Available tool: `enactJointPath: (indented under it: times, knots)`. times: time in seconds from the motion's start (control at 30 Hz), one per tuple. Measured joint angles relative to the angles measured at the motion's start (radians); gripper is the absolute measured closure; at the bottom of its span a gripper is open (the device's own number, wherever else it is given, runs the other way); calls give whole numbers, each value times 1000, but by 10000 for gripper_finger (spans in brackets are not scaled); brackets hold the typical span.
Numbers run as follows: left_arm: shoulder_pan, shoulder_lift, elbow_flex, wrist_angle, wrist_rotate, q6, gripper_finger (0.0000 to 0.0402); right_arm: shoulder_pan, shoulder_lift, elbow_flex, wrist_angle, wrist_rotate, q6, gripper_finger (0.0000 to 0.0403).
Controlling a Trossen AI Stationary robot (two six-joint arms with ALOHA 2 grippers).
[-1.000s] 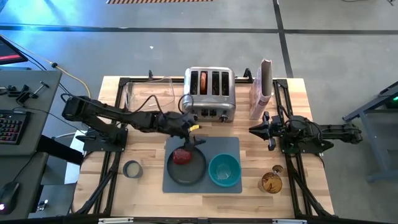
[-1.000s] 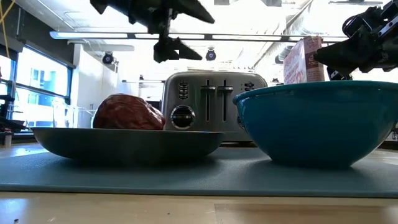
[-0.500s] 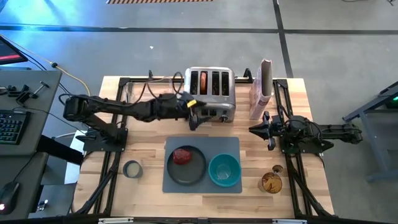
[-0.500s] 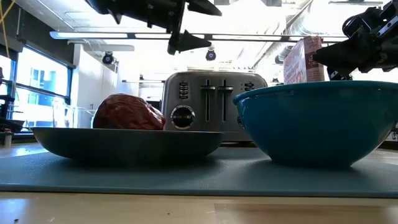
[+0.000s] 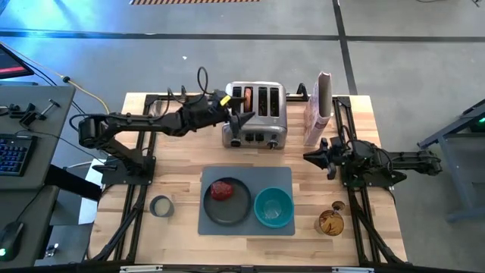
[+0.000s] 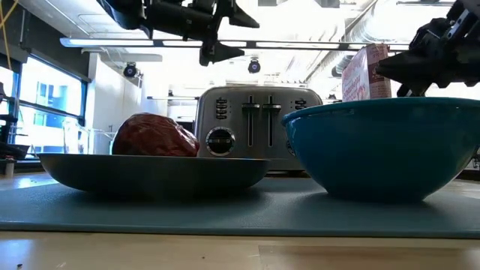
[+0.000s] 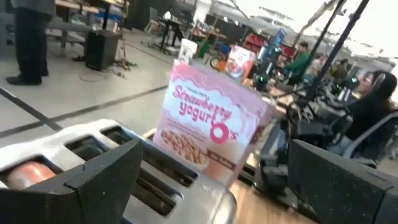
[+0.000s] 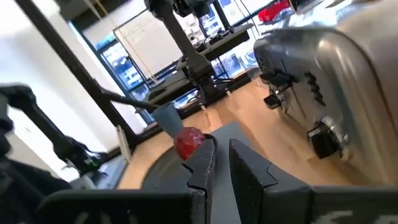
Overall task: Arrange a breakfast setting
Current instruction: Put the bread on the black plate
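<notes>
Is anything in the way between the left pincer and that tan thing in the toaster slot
Nothing visible. The left pincer hangs open at the toaster, beside its second slot from the left, where the tan ring sits.

Grey concrete floor (image 5: 227, 53), windows (image 6: 41, 105) at left, bright ceiling lights (image 6: 300, 19), desk w/ keyboard (image 5: 11, 155).

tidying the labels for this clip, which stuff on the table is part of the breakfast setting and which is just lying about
Part of the setting:
grey mat
dark plate
dark-red food lump, on the plate
teal bowl, empty, on the mat
food item in the toaster's slot

Lying about:
chrome toaster
pink cereal bag
small grey round thing
amber thing
clear container
</notes>
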Motion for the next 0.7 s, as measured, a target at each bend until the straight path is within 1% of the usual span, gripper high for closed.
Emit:
enactJointPath:
  times: [0.17, 0.37, 0.47, 0.6, 0.7]
  knots:
    - [33, 0, 0, 33, 0, 1, 7, 0, 0, 0, 0, 1, 136, 366]
    - [63, 0, 0, 60, -5, -8, 7, 0, 0, 0, 1, 3, 159, 366]
    - [73, 0, 3, 53, -42, -8, 7, 0, 0, 0, 4, 14, 199, 366]
    - [91, 0, 61, -26, -73, 1, 7, 0, 0, 0, 6, 23, 259, 366]
    - [99, 0, 133, -143, -94, 58, 7, 0, 0, 0, 6, 23, 264, 366]
